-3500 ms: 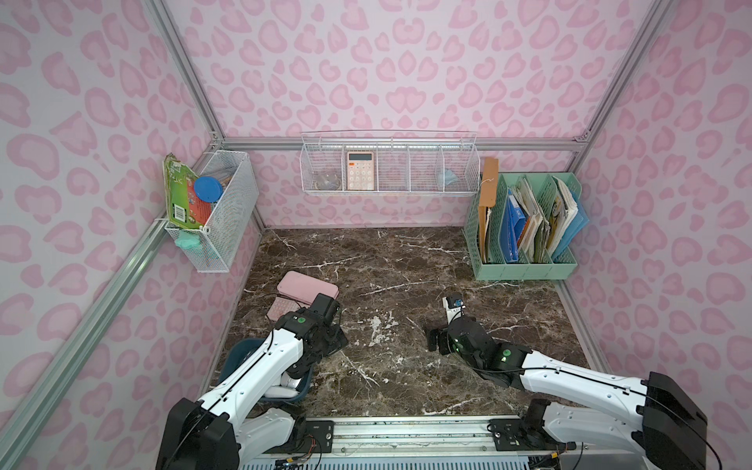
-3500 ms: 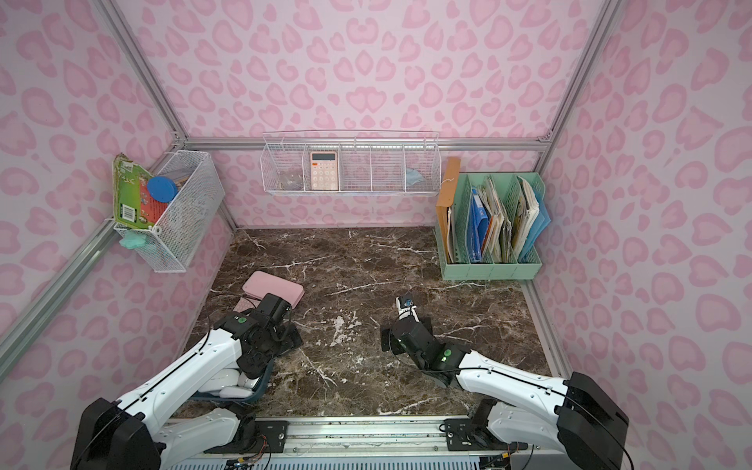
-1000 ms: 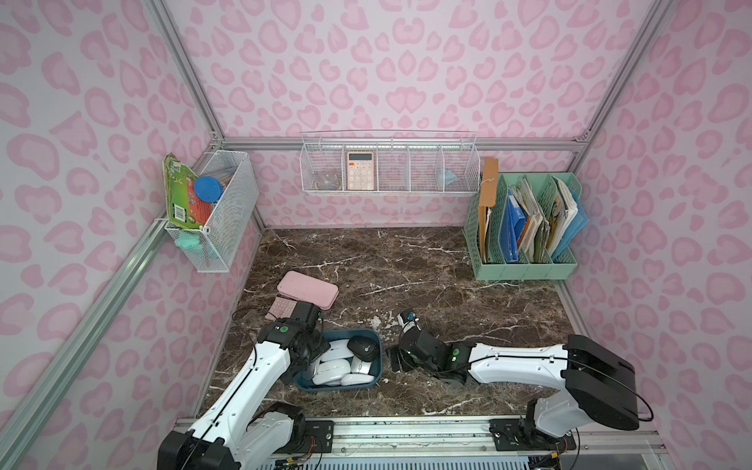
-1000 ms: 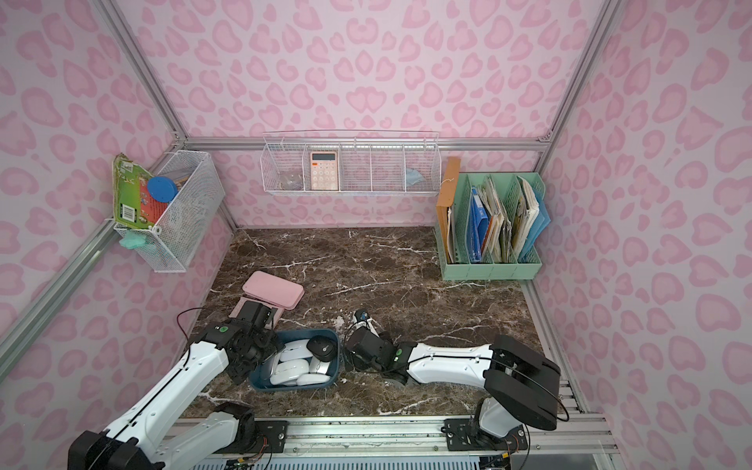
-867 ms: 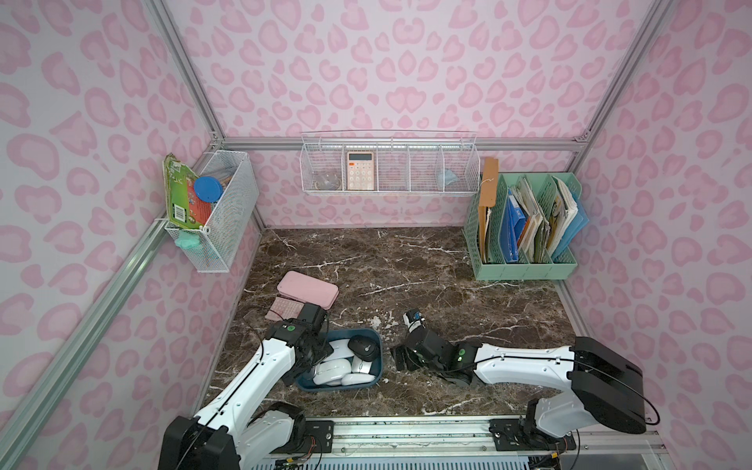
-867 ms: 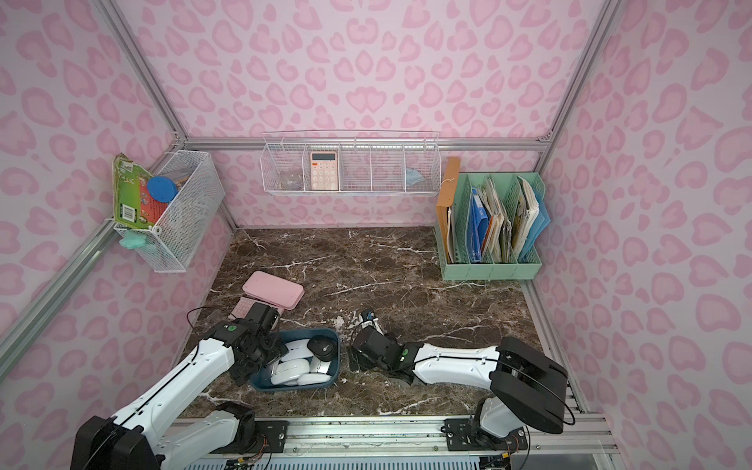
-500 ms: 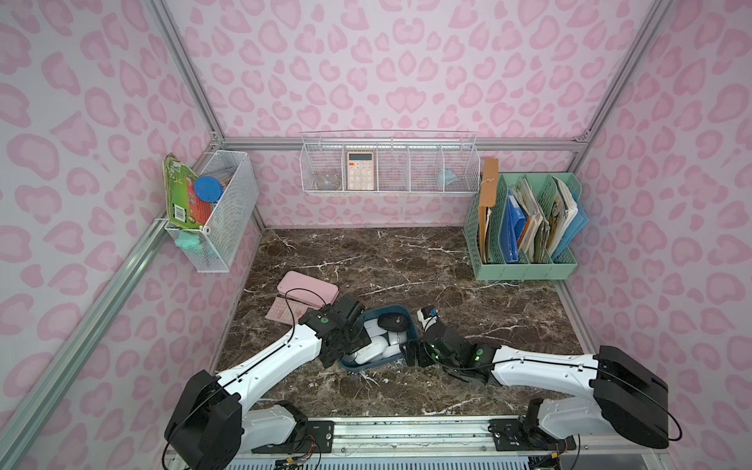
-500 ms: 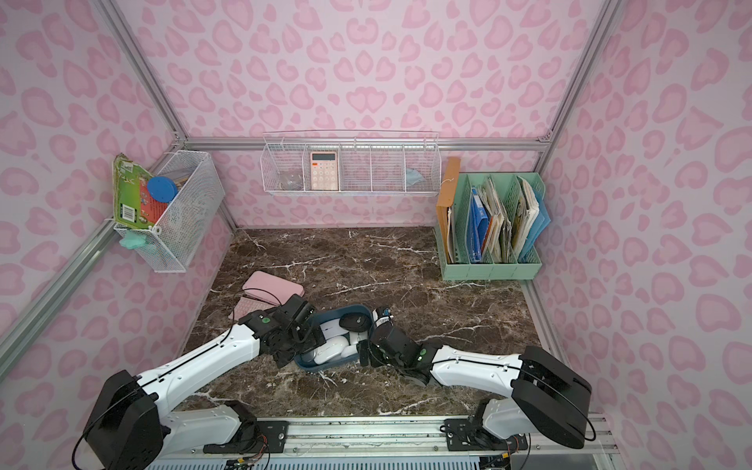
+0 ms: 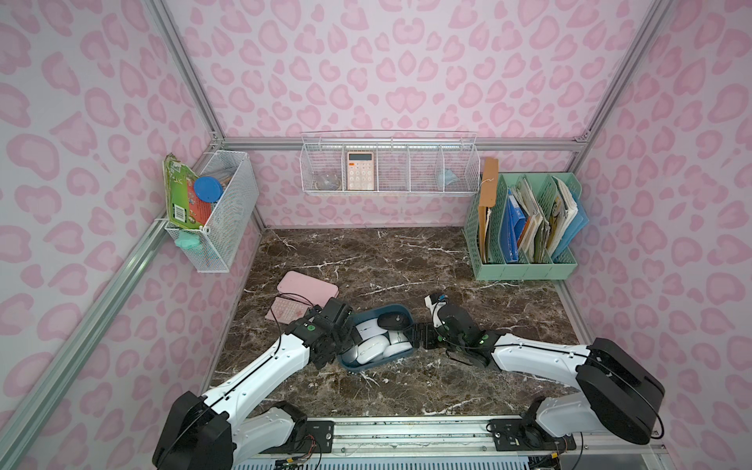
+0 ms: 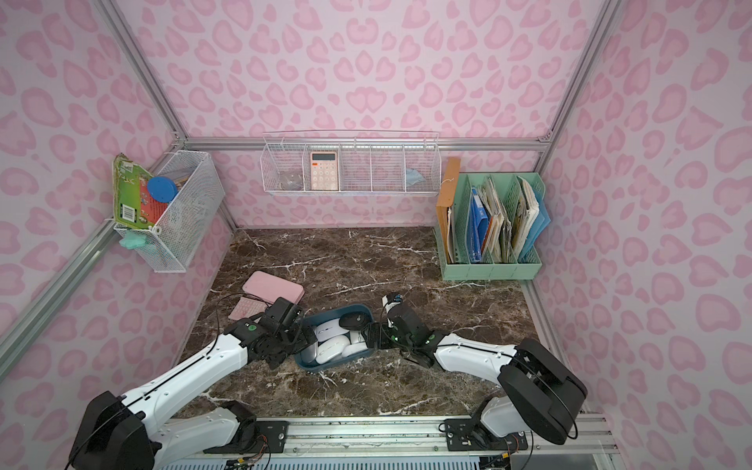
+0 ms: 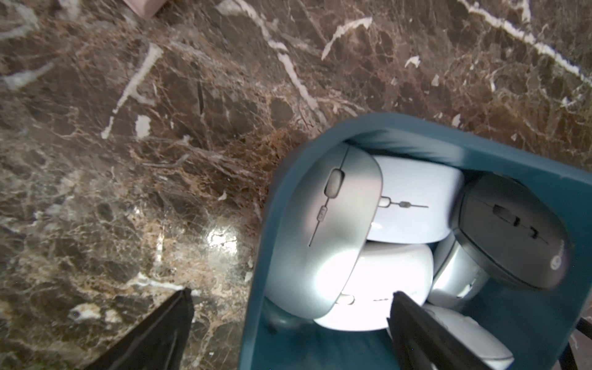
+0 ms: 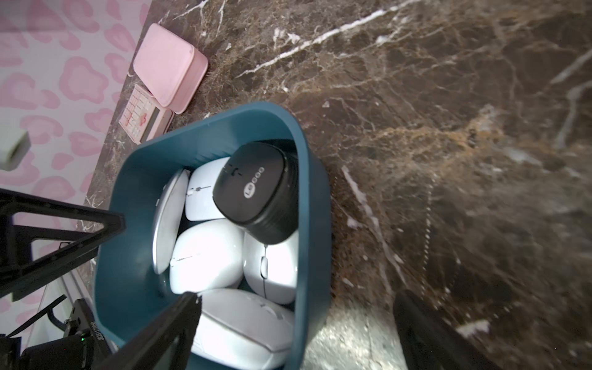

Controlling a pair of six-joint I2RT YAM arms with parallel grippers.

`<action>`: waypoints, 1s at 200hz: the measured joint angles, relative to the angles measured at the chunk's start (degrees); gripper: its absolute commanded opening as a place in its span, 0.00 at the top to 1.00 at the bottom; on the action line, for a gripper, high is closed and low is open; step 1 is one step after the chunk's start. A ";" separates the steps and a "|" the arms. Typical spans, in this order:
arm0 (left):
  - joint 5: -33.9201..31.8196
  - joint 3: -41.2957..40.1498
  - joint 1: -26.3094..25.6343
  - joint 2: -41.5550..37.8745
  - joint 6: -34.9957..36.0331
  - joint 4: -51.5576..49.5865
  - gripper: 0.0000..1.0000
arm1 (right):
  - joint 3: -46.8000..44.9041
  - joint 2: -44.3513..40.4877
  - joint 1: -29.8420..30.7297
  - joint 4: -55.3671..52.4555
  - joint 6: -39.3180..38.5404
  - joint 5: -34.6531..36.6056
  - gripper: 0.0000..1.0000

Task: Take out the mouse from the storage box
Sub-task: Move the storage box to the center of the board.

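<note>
box [image 9: 368, 367] sits between the arms, packed with mice [image 9: 372, 346]; black mouse [image 9: 391, 321] lies on top at the right-arm end. Both open, holding nothing: left gripper [image 11: 291, 293], right gripper [image 12: 298, 296], each straddling a box wall. Mouse looks light, hard, slick: pinch its flanks.

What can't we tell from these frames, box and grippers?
All views: upper mice cover the storage box floor and anything beneath.
Top views: its own wrist hides whether the left gripper touches the rim; left wrist view blurs there.
Top views: clear item beside the calculator, too small to identify.
</note>
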 measured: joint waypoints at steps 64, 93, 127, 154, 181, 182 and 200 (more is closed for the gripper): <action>5.09 3.08 0.74 6.29 3.63 5.49 0.02 | 5.62 6.08 -0.63 0.31 -1.68 -5.22 0.09; 6.80 6.64 0.63 11.06 5.09 6.10 0.03 | 4.79 5.57 -1.07 0.31 -2.51 -5.44 0.11; 8.41 12.39 -0.83 18.51 5.99 7.50 0.04 | 0.68 2.51 -4.09 0.68 -2.12 -3.52 0.11; 11.26 17.64 -1.53 25.29 6.40 11.19 0.05 | -2.32 1.18 -9.64 1.20 -1.14 -5.42 0.11; 12.85 22.01 -1.53 30.99 7.54 13.14 0.05 | -2.36 0.98 -12.44 1.01 -1.05 -6.47 0.11; 12.87 22.27 -1.51 31.26 7.61 13.14 0.05 | -2.34 0.98 -12.48 0.96 -1.05 -6.47 0.11; 12.87 25.03 -1.49 33.79 8.74 13.25 0.06 | -1.60 1.20 -13.68 -0.09 -1.49 -6.56 0.11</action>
